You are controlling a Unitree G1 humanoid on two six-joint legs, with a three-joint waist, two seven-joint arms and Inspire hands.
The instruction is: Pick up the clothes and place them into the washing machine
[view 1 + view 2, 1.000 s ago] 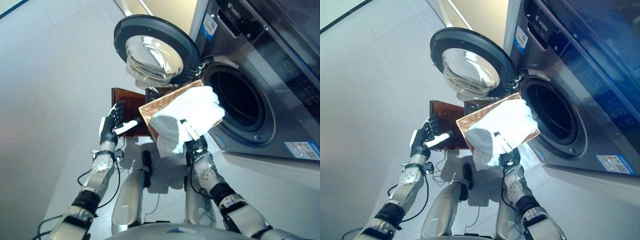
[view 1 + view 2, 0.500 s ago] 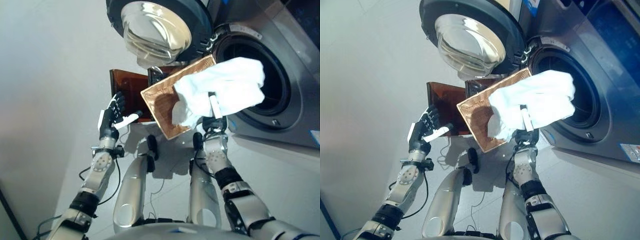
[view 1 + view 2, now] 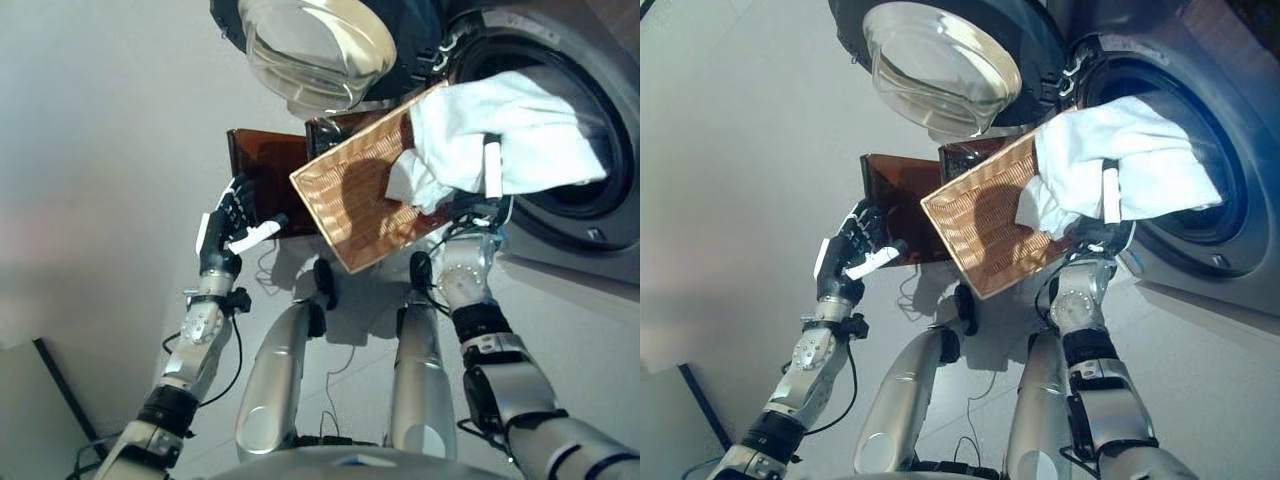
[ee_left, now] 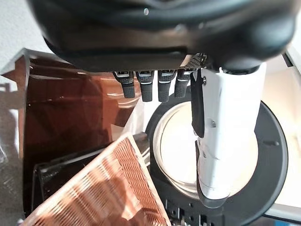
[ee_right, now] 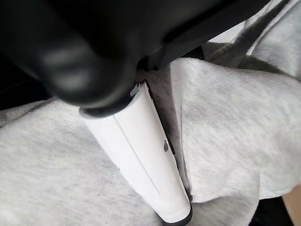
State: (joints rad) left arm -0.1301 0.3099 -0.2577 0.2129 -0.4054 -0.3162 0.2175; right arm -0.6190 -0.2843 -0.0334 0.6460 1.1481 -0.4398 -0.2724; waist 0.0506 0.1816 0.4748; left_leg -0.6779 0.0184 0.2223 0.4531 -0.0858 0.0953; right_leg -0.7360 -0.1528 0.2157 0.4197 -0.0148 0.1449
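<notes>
My right hand (image 3: 491, 168) holds the white cloth at the washing machine's drum opening (image 3: 600, 195). Its white-covered thumb (image 5: 141, 155) presses on the white cloth (image 3: 515, 125); its fingers are hidden under the cloth. The cloth hangs from the hand over the wicker basket's right end and into the drum mouth. It also shows in the right wrist view (image 5: 225, 127). My left hand (image 3: 225, 230) is open and empty, held apart from the basket beside the dark brown box (image 3: 262, 160).
The round glass door (image 3: 320, 40) stands open above the basket and the box. The washing machine's grey front (image 3: 1240, 290) runs along the right. Pale floor (image 3: 90, 150) lies open on the left. The left wrist view shows the door (image 4: 273, 155) and the basket's corner (image 4: 108, 188).
My right hand has moved the cloth further toward the drum, and the cloth now reaches over the basket's right end into the opening. The left hand has stayed put.
</notes>
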